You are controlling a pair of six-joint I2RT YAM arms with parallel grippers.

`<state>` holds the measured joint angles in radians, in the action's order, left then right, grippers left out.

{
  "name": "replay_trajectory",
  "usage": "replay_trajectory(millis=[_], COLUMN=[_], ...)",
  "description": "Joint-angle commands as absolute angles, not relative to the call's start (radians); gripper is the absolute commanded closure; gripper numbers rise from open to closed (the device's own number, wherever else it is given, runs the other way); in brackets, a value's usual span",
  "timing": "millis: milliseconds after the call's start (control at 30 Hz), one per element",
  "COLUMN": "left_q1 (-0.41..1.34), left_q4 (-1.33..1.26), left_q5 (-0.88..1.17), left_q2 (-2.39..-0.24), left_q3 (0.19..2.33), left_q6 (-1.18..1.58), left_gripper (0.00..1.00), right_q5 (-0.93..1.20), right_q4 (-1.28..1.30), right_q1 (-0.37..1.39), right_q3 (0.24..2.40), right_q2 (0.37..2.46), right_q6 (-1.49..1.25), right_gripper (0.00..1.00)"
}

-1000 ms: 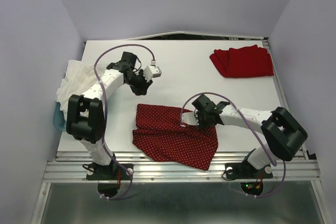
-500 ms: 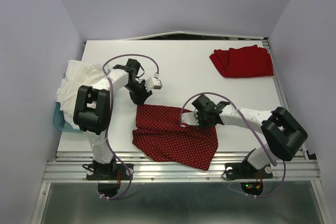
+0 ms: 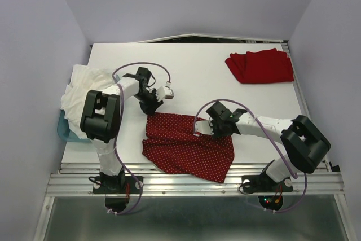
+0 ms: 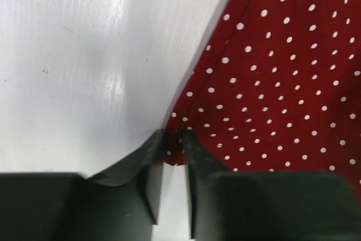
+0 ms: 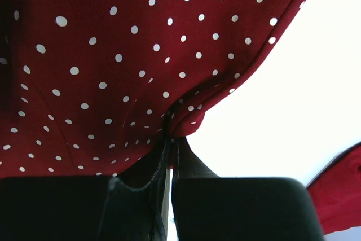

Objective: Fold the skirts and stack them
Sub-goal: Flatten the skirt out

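Top view: fold step on the polka-dot skirt (image 3: 186, 146), which lies flat on the tabletop (image 3: 197, 80) between the two arms. The plain red skirt (image 3: 260, 66) is already folded, well away beyond the right tool (image 3: 216, 134). The left arm is bent back on itself, with the left tool (image 3: 150, 108) down at the skirt's far left corner. The right arm is stretched low, its tool down on the far right edge. A white cloth (image 3: 84, 86) lies behind the left arm.

Left wrist: the tool (image 4: 174, 139) points down with a narrow gap. The skirt (image 4: 271, 71) corner sits right in the gap at the tips, and bare tabletop (image 4: 84, 55) lies to the tool's left. Can't tell if it is pinched yet.

Right wrist: the tool (image 5: 171, 142) is clamped on the skirt (image 5: 113, 55) edge, and cloth puckers up at the tips. The plain red skirt (image 5: 338, 193) is off to the tool's right.

Next, judged: the left tool needs a firm pinch on the corner. Then both tools lift together and carry the far edge toward the near hem, kept level so the cloth doesn't bunch.
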<state>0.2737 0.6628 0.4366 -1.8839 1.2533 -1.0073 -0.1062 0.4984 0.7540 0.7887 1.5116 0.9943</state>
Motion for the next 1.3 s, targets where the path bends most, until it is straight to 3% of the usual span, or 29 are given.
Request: replay_trajectory(millis=[0,133,300,633,767,967,1267], left_q1=[0.293,0.290,0.249,0.161,0.156,0.156,0.164], left_q4=[0.638,0.609,0.655,0.666,0.568,0.330,0.348], left_q5=[0.449,0.483,0.471,0.390,0.319,0.230,0.242], left_q2=[-1.875,-1.850,-1.729,-1.635,-1.591,-1.428,-1.341], left_q3=[1.146,1.095,1.202,1.869,1.980,1.965,1.907], left_q6=[-0.985,-0.914,-0.858,-0.628,-0.520,-0.449,-0.495], left_gripper=[0.78,1.00,1.00,1.00,1.00,1.00,1.00], right_q5=[-0.121,-0.126,-0.132,-0.205,-0.251,-0.259,-0.213], right_q4=[0.506,0.508,0.523,0.523,0.500,0.422,0.416], right_q1=[0.746,0.713,0.615,0.454,0.405,0.390,0.390], right_q3=[0.807,0.837,0.952,1.277,1.453,1.650,1.635], right_q2=[1.471,1.459,1.427,1.387,1.416,1.410,1.365], right_q6=[0.966,0.927,0.856,0.807,0.773,0.759,0.818], right_gripper=[0.99,0.99,0.99,0.99,0.99,0.99,0.99])
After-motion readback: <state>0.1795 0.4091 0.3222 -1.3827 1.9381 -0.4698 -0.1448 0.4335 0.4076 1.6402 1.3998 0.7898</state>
